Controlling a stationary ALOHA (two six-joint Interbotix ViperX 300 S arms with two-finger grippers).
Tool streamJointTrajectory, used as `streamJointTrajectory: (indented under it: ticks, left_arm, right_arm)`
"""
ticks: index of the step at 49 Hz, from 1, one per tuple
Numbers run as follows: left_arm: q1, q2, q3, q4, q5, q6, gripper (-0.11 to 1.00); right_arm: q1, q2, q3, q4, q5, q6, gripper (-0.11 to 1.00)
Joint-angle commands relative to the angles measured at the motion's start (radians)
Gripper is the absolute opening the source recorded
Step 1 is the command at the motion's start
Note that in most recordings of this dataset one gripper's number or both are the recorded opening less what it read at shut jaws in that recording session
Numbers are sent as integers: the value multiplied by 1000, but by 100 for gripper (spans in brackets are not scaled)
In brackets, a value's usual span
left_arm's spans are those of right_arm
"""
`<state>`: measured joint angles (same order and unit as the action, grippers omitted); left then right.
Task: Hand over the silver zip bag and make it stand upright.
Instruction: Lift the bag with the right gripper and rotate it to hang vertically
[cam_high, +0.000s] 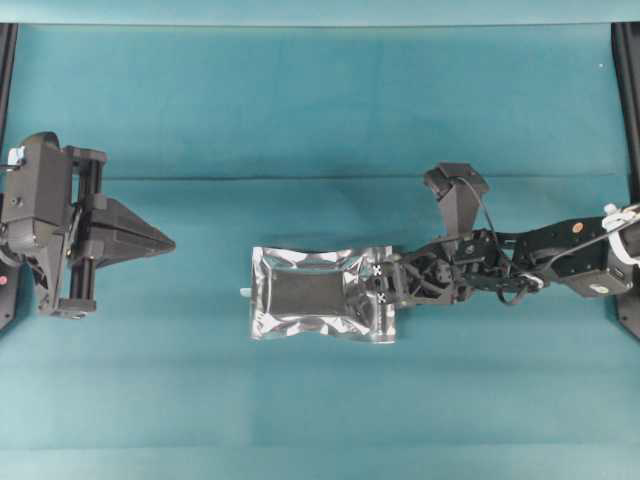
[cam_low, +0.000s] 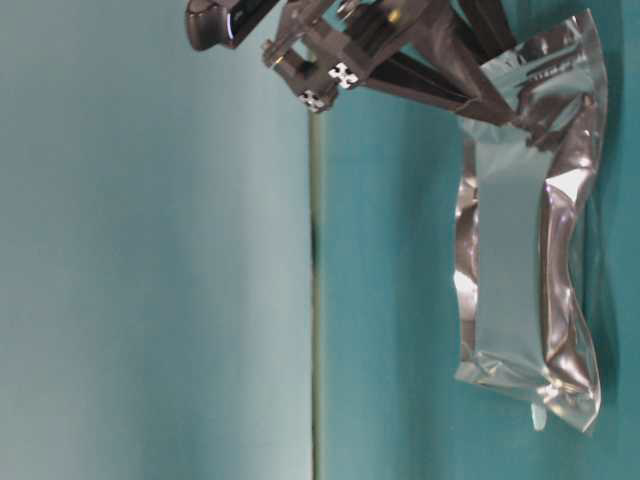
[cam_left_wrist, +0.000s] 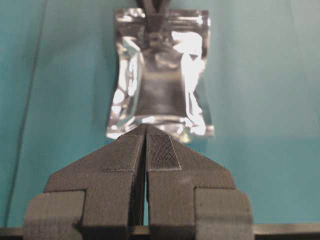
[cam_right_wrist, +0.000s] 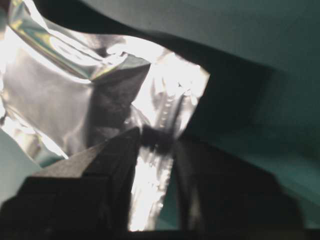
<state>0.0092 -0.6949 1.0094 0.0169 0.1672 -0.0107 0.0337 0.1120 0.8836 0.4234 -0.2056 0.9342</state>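
The silver zip bag (cam_high: 310, 292) lies flat on the teal cloth near the middle, its long side running left to right. My right gripper (cam_high: 385, 285) reaches in from the right, and its jaws are closed over the bag's right end. In the right wrist view the bag (cam_right_wrist: 60, 90) has its crinkled edge pinched between the right gripper's (cam_right_wrist: 156, 140) two dark fingers. The table-level view shows the bag (cam_low: 520, 270) with the right gripper (cam_low: 500, 105) at its end. My left gripper (cam_high: 170, 243) sits far left, shut and empty, pointing at the bag (cam_left_wrist: 160, 85); its pads (cam_left_wrist: 162, 150) meet.
A tiny white scrap (cam_high: 243, 291) lies at the bag's left end. A fold line (cam_high: 250, 178) crosses the teal cloth behind the arms. Black frame posts (cam_high: 625, 100) stand at the table's right and left edges.
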Motion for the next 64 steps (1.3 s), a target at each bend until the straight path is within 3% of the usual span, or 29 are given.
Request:
streamJointTrajectory:
  ticks: [1,5,10,21,26,35,46,64]
  left_arm:
    - [2,-5,-20,2,-11,0,-6]
    - [2,-5,-20,2,-11,0,-6]
    - [2,-5,-20,2,-11,0,-6]
    - [2,-5,-20,2,-12,-5,-6]
    - [0,-6,-18,2,-12,-8,-6]
    - [2,-6,-18,2,-12,-9,-6]
    - [2,-8,-15,2,-11,-12,-6]
    - [2,-9,-12,2,-12,-14,-6]
  right_arm:
    - [11,-6,-11,-5,5,-23,35]
    - [11,-6,-12,-5,3,-26,20]
    - [11,-8,-14,-5,0,-26,10]
    - [9,-52,-15,-11,23,-26,8]
    - [-6,-104,-34,-40,72,-32,8]
    - [-41,-213,-118,-127,328,-101,8]
    - [-83,-304,-244,-192,643,-206,8]
    - [-135,-302,-463,-202,917,-368,8]
